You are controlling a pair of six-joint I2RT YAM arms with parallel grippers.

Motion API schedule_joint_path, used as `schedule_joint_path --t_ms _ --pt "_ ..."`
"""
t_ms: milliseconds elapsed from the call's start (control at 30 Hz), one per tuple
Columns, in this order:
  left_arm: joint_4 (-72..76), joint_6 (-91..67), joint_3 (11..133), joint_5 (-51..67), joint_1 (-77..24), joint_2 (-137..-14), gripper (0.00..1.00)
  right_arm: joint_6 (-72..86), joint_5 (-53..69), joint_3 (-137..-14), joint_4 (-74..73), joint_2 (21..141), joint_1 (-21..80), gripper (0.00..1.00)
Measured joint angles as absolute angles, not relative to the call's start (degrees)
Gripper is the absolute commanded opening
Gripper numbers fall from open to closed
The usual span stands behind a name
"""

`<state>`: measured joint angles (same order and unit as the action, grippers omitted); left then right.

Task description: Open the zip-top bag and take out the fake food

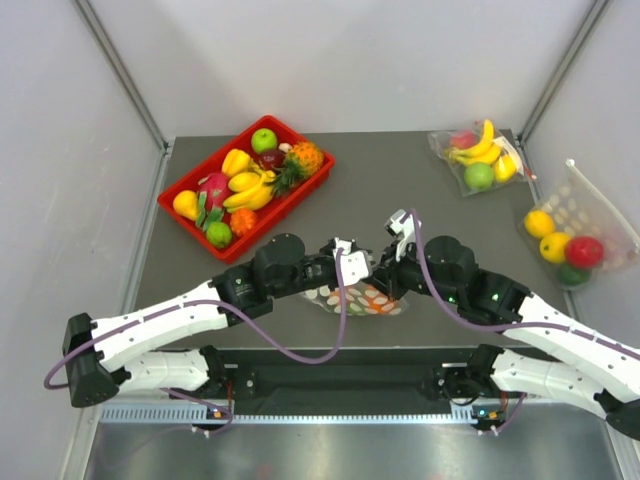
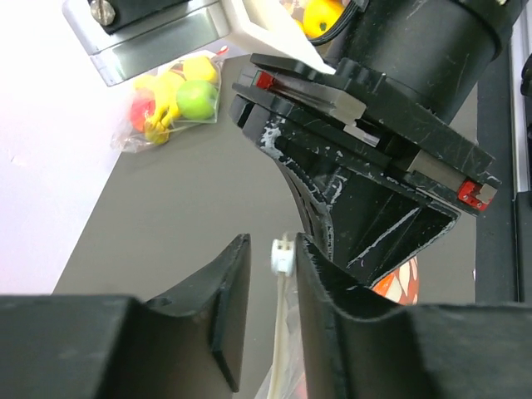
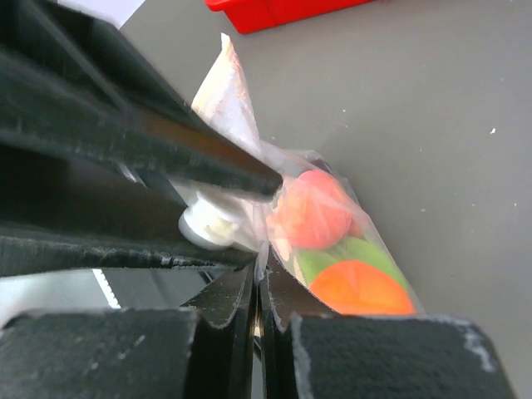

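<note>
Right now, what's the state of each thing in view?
zip-top bag: held up between the pincers, fruit inside.
fake fruits: peach, green, orange, all bagged.
left pincer: astride the white zip tab, clamp unclear.
right pincer: shut on the bag's edge.
red tray: full of fruit.
banana-and-apple bag: far right, filled.
large dotted bag: right edge, filled.

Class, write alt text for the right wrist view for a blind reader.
The right gripper pinches the edge of the zip-top bag holding peach, green and orange fake food; the left gripper straddles its white zip slider.
</note>
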<state>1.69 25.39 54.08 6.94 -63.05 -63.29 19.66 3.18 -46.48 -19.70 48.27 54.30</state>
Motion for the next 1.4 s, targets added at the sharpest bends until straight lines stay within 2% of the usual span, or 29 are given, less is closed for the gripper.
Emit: schedule_joint_path --t_ms 33,233,267,333,400,433,533,633,800,967,1167,1267,1300,1367,1400 --pt "1.7 25.3 54.1 7.1 -63.0 -63.3 0.2 19.7 3.2 -46.5 -19.7 48.2 54.3 0.0" --pt "1.3 25.1 54.2 7.9 -63.0 -63.8 0.14 19.6 3.1 -46.1 -19.4 48.2 54.3 0.0" --pt "1.1 24.9 54.3 7.9 -63.0 -63.9 0.07 19.6 3.1 -46.0 -19.5 48.2 54.3 0.0" --pt "0.6 24.6 54.3 8.2 -63.1 -64.1 0.0 19.6 3.0 -45.7 -19.6 48.1 54.3 0.0" --pt "-0.3 24.2 54.6 8.5 -63.1 -64.2 0.0 19.7 2.6 -45.5 -19.8 48.1 54.3 0.09" --pt "-0.7 23.9 54.8 8.6 -63.1 -64.2 0.0 19.6 2.1 -45.4 -20.0 47.9 54.3 0.24" --pt "-3.0 23.2 55.8 9.3 -63.1 -64.3 0.0 19.0 -0.4 -45.4 -21.2 47.0 54.3 0.46" --pt "-6.0 21.9 57.1 10.9 -63.0 -64.3 0.0 16.6 -2.4 -45.4 -22.5 44.8 54.3 0.54" --pt "-11.6 19.3 62.2 16.3 -61.6 -66.1 0.0 11.9 -1.9 -45.0 -22.5 39.6 54.3 0.57" --pt "-15.0 17.6 64.4 20.7 -60.6 -66.9 0.0 7.9 4.1 -41.2 -18.9 35.8 54.3 0.58" --pt "-18.4 16.6 65.8 24.1 -60.2 -67.4 0.0 4.3 7.3 -38.3 -14.9 36.8 54.2 0.56" --pt "-19.4 16.3 66.3 25.5 -60.1 -67.8 0.0 2.9 8.0 -37.2 -12.1 37.9 54.2 0.51" --pt "-19.8 16.2 66.5 25.9 -60.1 -67.9 0.0 2.5 8.1 -36.9 -11.3 38.2 54.2 0.48" --pt "-20.4 16.1 66.7 26.3 -59.9 -67.9 0.0 1.7 8.5 -35.9 -9.0 38.4 54.3 0.3" --pt "-20.6 16.1 66.8 26.5 -59.8 -67.9 0.0 1.6 8.7 -35.6 -8.0 38.4 54.2 0.12"
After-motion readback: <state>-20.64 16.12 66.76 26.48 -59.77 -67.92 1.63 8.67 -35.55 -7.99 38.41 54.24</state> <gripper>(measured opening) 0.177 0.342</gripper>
